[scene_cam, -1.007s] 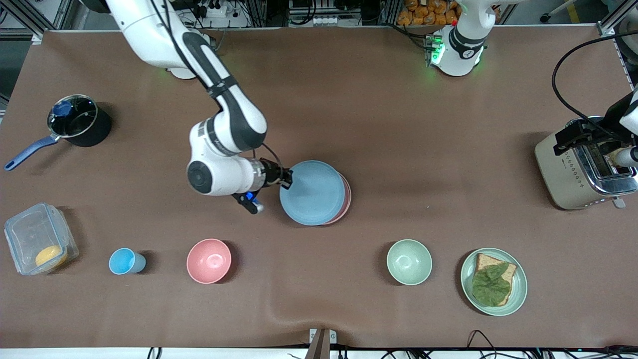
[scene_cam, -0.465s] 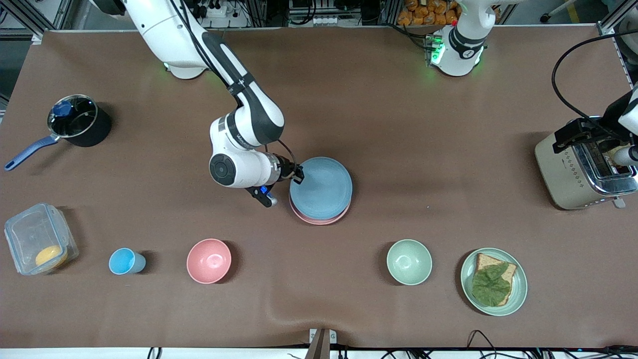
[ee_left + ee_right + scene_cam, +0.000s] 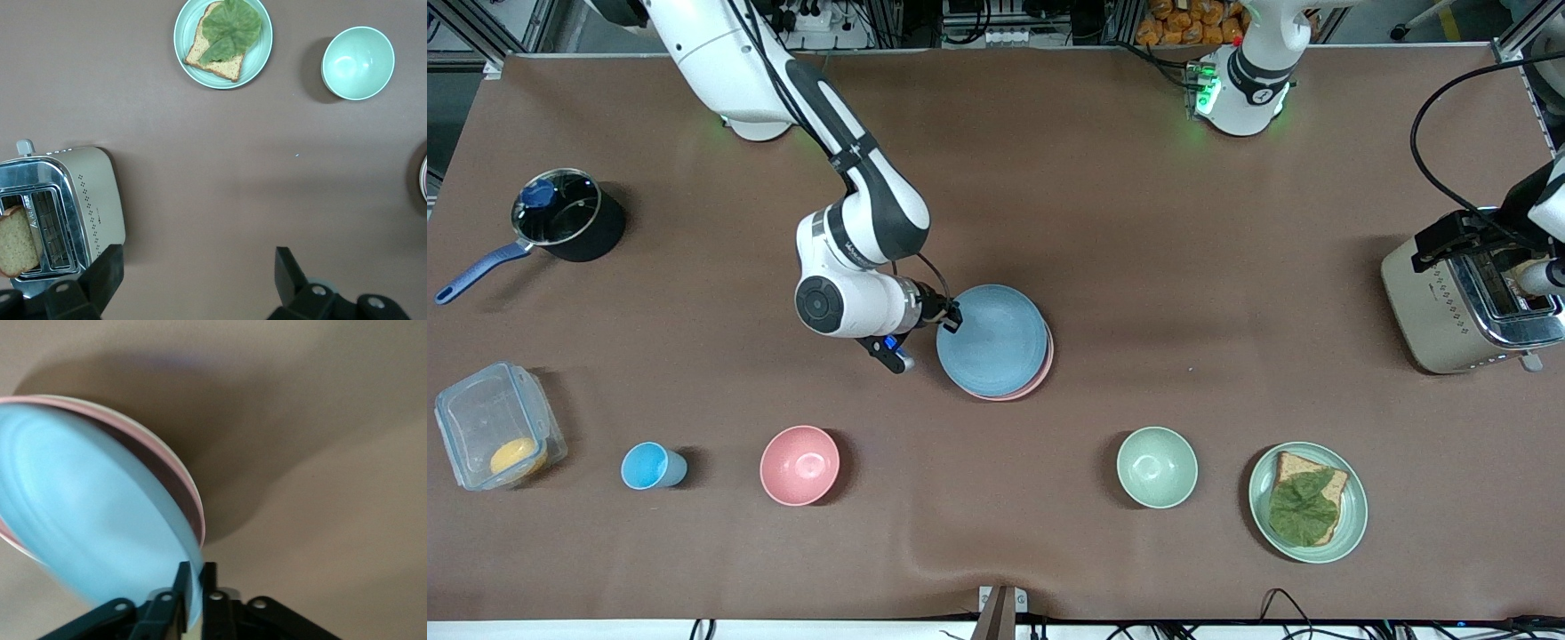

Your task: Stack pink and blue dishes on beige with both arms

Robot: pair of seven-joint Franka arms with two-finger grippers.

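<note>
My right gripper (image 3: 952,318) is shut on the rim of the pastel blue plate (image 3: 991,340), at the edge toward the right arm's end. The blue plate (image 3: 93,520) lies tilted over the pink plate (image 3: 1042,366), with its gripped edge raised in my right gripper (image 3: 195,577). The pink plate (image 3: 133,423) shows as a rim underneath. A thin pale edge of the beige plate (image 3: 176,455) peeks out under the pink one. My left gripper (image 3: 197,277) waits open and empty above the table beside the toaster (image 3: 63,213).
Nearest the front camera stand a clear box (image 3: 498,436), a blue cup (image 3: 649,466), a pink bowl (image 3: 800,465), a green bowl (image 3: 1157,467) and a green plate with bread (image 3: 1307,502). A black saucepan (image 3: 569,222) sits toward the right arm's end. The toaster (image 3: 1467,293) sits at the left arm's end.
My right gripper carried the blue plate over the pink one, then shifted it slightly back toward the right arm's end. The left arm has not moved.
</note>
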